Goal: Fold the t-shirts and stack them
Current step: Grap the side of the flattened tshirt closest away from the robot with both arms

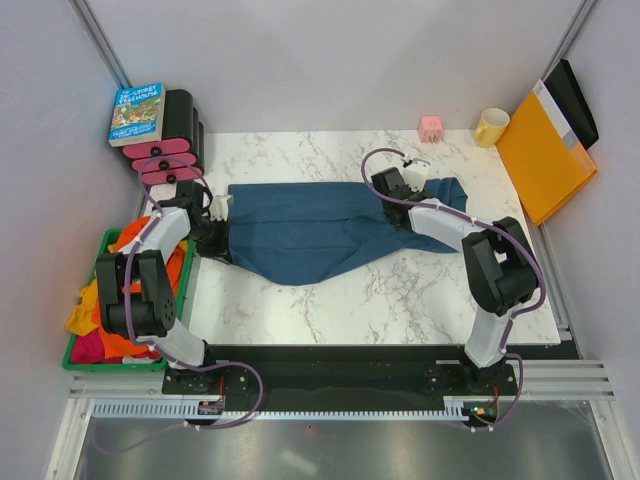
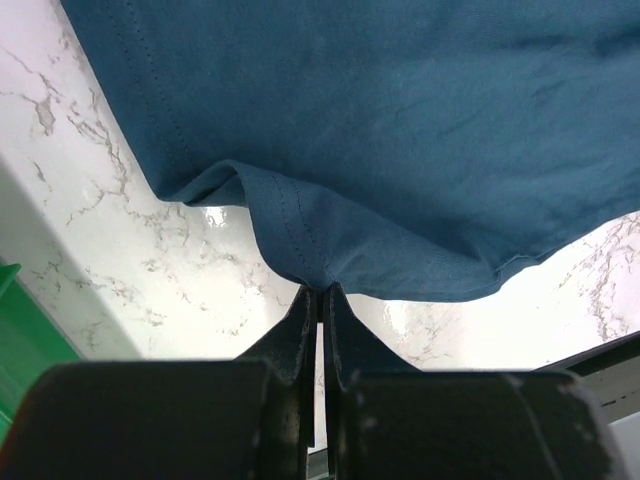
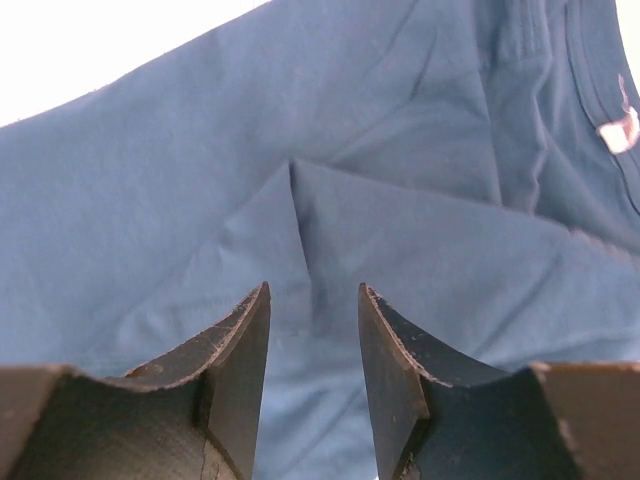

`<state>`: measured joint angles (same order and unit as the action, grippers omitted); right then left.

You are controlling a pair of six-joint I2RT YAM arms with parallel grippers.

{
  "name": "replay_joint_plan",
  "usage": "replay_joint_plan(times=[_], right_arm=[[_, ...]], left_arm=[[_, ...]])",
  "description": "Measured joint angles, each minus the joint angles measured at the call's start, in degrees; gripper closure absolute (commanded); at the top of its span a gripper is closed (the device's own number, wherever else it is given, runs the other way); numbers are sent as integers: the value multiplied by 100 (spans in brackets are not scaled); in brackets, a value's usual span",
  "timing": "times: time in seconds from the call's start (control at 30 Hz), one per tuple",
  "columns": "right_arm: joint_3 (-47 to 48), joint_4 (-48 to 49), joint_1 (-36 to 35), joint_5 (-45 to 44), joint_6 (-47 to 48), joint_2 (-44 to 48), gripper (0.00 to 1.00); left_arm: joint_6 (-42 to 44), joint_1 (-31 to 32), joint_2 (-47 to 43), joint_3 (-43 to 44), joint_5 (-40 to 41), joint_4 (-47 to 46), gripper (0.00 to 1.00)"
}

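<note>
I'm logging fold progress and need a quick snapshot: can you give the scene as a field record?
teal t-shirt: spread across the marble table
left fingers: shut on the shirt's hem
right fingers: open, above the shirt's other end
bright shirts: heaped in the green bin, left of the table

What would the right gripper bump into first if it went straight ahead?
Most likely the dark blue t-shirt. The open right gripper points straight at its cloth, which fills the wrist view; how near is unclear.
</note>
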<state>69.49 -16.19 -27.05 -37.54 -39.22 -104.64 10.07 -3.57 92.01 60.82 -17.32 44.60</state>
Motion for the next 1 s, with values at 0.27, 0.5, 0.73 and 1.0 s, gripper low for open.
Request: replay_joint_plan(times=[0.27, 0.5, 0.73, 1.0], right_arm=[[315, 216, 243, 372, -2, -245, 53], [74, 413, 238, 658, -162, -219, 53], [-404, 466, 240, 732, -304, -168, 53], [-428, 584, 240, 822, -369, -168, 64]], left_arm=[[-7, 7, 11, 0, -118, -26, 98], [-4, 7, 26, 0, -120, -31, 98], [-9, 7, 68, 0, -125, -46, 98], [-9, 17, 114, 4, -125, -48, 98]])
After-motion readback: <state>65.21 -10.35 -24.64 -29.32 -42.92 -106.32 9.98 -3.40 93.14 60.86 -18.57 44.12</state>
